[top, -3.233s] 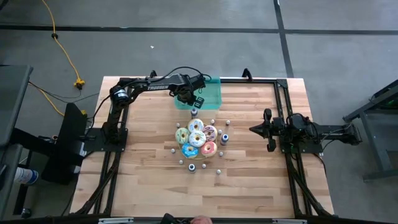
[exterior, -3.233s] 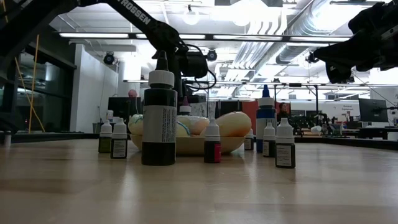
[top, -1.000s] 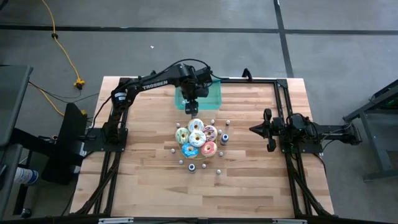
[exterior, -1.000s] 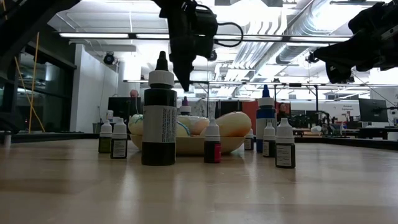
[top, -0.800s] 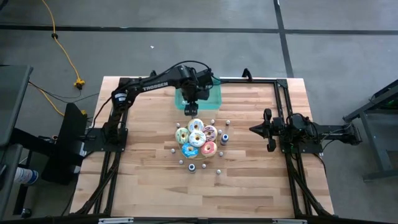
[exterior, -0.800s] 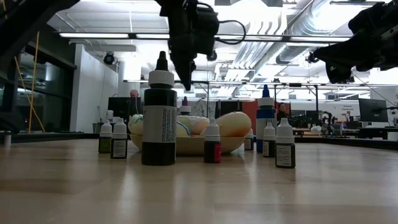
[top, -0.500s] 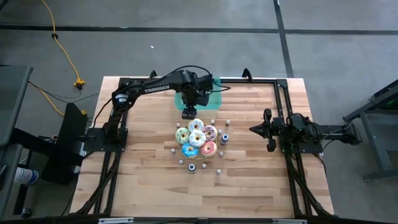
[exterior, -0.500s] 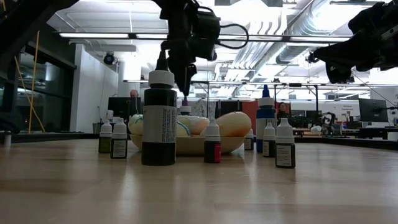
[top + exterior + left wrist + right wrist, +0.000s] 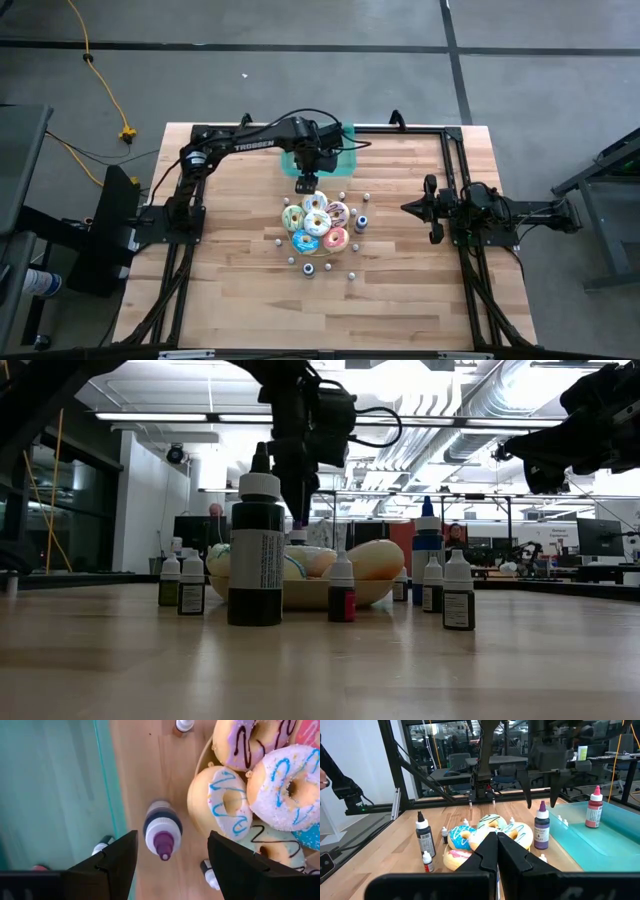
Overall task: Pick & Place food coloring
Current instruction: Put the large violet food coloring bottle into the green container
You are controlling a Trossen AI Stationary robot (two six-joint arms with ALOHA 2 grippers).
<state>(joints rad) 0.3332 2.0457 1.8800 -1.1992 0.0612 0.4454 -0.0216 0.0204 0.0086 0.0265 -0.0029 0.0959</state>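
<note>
The left pincer (image 9: 306,183) hangs directly above a purple-capped bottle (image 9: 162,827) of food coloring, its two fingers (image 9: 112,860) spread apart on either side of the cap without touching it. That bottle stands upright on the table (image 9: 230,290), just beside the edge of the teal tray (image 9: 50,785) and next to the plate of frosted donuts (image 9: 316,222). In the right wrist view the same bottle (image 9: 541,826) stands between the donuts and the tray, under the left arm's fingers. A red bottle (image 9: 592,810) stands upright inside the tray. Other small bottles ring the donuts on the table; in the low view a tall dark bottle (image 9: 256,550) stands nearest the camera, with smaller ones (image 9: 458,593) to either side. The right pincer (image 9: 408,208) waits well apart, over the table's right side, its fingers (image 9: 490,851) pressed together and holding nothing.
</note>
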